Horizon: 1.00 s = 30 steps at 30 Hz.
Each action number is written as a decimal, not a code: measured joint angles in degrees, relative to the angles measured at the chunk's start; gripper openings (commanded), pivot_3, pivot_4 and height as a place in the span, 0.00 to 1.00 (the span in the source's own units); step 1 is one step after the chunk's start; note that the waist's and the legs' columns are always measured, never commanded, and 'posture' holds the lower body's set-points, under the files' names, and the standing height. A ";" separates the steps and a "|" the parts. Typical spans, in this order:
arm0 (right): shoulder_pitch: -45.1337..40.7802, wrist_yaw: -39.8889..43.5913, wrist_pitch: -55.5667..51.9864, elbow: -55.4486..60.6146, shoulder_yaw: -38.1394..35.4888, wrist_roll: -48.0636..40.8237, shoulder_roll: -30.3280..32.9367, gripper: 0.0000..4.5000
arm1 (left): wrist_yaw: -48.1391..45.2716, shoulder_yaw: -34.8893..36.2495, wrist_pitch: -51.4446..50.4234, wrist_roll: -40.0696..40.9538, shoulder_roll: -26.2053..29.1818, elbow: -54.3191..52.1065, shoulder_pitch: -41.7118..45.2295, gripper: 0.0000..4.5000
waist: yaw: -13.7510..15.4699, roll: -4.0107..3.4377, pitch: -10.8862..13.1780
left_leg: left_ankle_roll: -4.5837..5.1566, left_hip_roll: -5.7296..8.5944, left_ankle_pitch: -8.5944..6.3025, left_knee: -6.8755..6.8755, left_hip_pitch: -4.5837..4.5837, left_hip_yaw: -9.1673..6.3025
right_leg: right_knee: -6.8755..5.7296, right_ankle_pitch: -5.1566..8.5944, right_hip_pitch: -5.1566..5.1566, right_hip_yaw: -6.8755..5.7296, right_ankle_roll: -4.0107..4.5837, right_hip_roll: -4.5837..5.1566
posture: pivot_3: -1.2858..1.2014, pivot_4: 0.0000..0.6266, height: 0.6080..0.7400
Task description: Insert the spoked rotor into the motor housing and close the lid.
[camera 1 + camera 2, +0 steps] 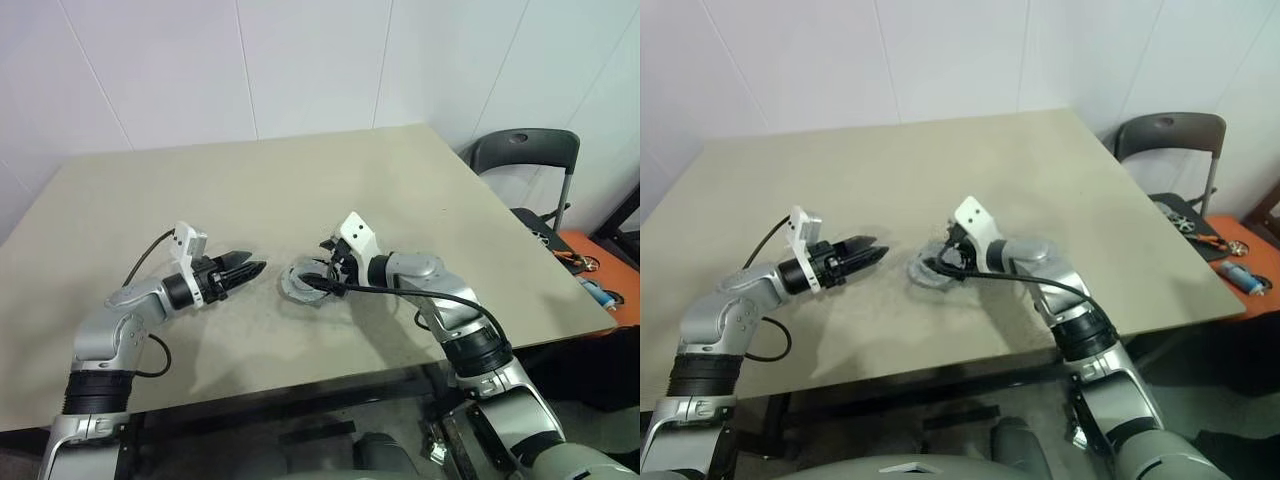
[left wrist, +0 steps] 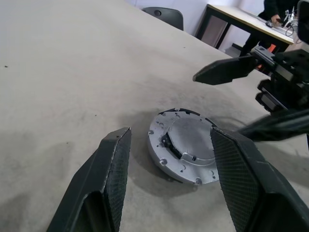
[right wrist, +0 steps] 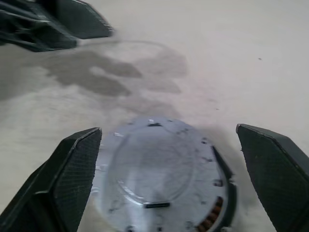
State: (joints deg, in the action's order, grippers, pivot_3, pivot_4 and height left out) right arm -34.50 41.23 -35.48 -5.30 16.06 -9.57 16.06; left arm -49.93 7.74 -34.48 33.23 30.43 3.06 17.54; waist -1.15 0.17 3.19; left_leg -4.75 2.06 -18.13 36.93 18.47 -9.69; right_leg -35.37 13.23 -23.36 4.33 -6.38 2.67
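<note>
lid seated grey-face-up on motor housing, mid-bench | right claw fingers wide apart, straddling it, empty, nearer | left claw part open, empty, just beside, pointing at lid

My right gripper hangs over the lid, jaws spread wide with one dark finger on each side of it and neither touching. The grey lid sits on the motor housing, whose copper windings peek out at one edge. My left gripper points in across the beige surface.
</note>
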 measured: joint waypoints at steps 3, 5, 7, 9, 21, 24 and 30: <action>-0.09 -0.28 0.35 -2.44 0.64 0.55 -1.54 1.00 | 0.36 0.01 -0.02 0.00 -0.03 -0.50 -0.41 0.62 | -0.03 -0.01 0.00 | 0.00 0.00 0.00 0.00 0.00 0.00 | 0.00 0.00 -0.01 0.00 0.00 0.00 | 0.52 0.00 1.00; -0.09 -0.13 0.54 -2.98 1.27 0.58 -2.47 1.00 | 0.49 0.01 -0.04 0.01 -0.23 -0.94 -0.57 0.62 | -0.07 -0.01 0.00 | 0.00 0.00 0.00 0.00 0.01 0.00 | 0.00 0.00 -0.01 0.01 0.00 0.00 | 0.52 0.00 1.00; -0.09 0.28 0.73 -3.02 1.77 0.58 -2.76 1.00 | 0.62 0.01 -0.04 0.02 -0.25 -1.05 -0.72 0.62 | -0.06 -0.01 0.00 | 0.00 0.00 0.00 0.00 0.01 0.00 | 0.00 0.00 -0.01 0.01 0.00 0.00 | 0.52 0.00 1.00; -0.09 0.70 0.93 -3.02 1.85 0.83 -2.87 1.00 | 0.93 0.01 -0.09 0.02 -0.27 -1.05 -1.09 0.62 | -0.05 -0.01 0.00 | 0.00 0.00 0.00 0.00 0.00 0.00 | -0.01 0.00 -0.01 0.00 0.00 0.00 | 0.52 0.00 1.00; -0.56 0.76 6.43 -11.20 3.23 3.83 -3.87 1.00 | 1.56 0.00 -0.06 0.01 -0.68 -1.05 -1.23 0.62 | -0.07 -0.01 0.00 | 0.00 0.00 0.00 0.01 -0.04 0.01 | -0.06 0.00 0.01 0.01 0.00 0.00 | 0.52 0.00 1.00; -0.73 0.67 7.40 -12.28 2.80 3.86 -4.04 1.00 | 1.54 0.00 -0.05 0.01 -0.68 -1.05 -1.24 0.62 | -0.08 -0.01 0.00 | 0.00 0.00 0.00 0.02 -0.06 0.00 | -0.07 0.00 0.04 0.01 0.00 0.00 | 0.52 0.00 1.00; -0.68 0.67 7.89 -12.30 2.91 4.48 -4.58 0.96 | 1.42 -0.01 -0.02 -0.03 -0.67 -1.01 -1.23 0.62 | -0.17 -0.01 0.00 | 0.00 0.00 0.00 0.02 -0.06 0.00 | -0.07 0.00 0.03 0.01 0.00 -0.01 | 0.52 0.00 1.00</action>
State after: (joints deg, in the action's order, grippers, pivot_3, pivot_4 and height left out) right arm -35.18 41.90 -27.59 -17.59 18.97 -5.09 11.48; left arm -48.50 7.74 -34.50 33.20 29.75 2.05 16.31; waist -1.31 0.16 3.19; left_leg -4.75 2.06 -18.13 36.96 18.41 -9.69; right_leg -35.44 13.23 -23.33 4.33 -6.38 2.66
